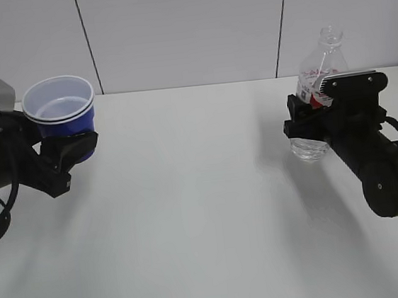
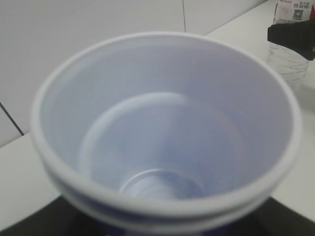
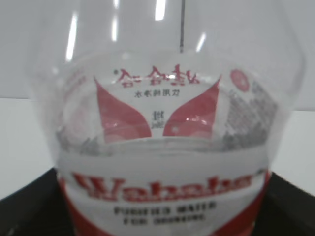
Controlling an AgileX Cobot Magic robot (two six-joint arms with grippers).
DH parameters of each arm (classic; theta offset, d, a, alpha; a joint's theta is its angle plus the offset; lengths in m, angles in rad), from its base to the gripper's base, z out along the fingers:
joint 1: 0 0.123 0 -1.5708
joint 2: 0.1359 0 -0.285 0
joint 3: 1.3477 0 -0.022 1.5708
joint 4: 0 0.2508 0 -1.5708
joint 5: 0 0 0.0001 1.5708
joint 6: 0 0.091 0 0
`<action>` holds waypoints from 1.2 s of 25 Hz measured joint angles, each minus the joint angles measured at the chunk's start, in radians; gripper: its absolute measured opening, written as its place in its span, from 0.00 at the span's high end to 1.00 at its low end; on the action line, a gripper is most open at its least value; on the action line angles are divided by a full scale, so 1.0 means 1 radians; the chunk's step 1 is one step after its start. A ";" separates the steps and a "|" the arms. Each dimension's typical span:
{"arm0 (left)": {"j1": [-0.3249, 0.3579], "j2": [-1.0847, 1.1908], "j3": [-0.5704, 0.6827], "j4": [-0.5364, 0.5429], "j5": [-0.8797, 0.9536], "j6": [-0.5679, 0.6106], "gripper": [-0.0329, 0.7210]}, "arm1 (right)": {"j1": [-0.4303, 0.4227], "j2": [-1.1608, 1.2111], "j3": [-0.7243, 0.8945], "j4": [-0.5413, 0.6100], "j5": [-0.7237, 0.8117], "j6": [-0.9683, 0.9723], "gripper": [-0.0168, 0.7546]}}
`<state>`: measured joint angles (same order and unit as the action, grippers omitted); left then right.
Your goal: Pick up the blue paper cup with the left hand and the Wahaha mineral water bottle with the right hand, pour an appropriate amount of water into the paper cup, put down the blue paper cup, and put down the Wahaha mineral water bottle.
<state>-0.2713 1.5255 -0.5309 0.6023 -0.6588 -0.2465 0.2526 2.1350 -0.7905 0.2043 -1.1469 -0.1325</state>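
Observation:
The blue paper cup [image 1: 59,107] is at the far left with its mouth up, and my left gripper [image 1: 70,145] is shut on its lower body. It appears to hang a little above the white table [image 1: 206,212]. The left wrist view looks at a slant into the cup's white inside [image 2: 167,123]. The Wahaha mineral water bottle [image 1: 320,65] stands upright at the right, capless, with its base on the table. My right gripper [image 1: 313,119] sits around it at label height. The label [image 3: 162,191] fills the right wrist view, with black jaws at both lower edges. Whether they press the bottle I cannot make out.
The white table reaches back to a pale panelled wall [image 1: 186,29]. Between the two arms lies bare tabletop. The left wrist view also catches the bottle [image 2: 290,59] and the right gripper [image 2: 293,37] at its upper right.

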 joint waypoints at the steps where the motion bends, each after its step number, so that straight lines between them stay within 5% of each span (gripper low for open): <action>1: 0.000 0.000 0.000 0.000 0.000 0.000 0.39 | 0.000 0.005 -0.006 0.000 0.000 0.000 0.20; 13: 0.000 0.000 0.000 0.000 0.000 0.000 0.40 | 0.000 0.036 -0.026 0.006 -0.002 -0.001 0.21; 20: 0.000 0.000 0.000 0.000 0.000 0.000 0.40 | 0.000 0.036 -0.026 0.026 -0.002 -0.002 0.35; 30: 0.000 0.046 0.000 -0.130 -0.035 0.000 0.40 | 0.000 0.036 -0.026 0.028 -0.002 0.008 0.36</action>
<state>-0.2713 1.5716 -0.5309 0.4726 -0.6935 -0.2465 0.2526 2.1710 -0.8162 0.2321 -1.1490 -0.1242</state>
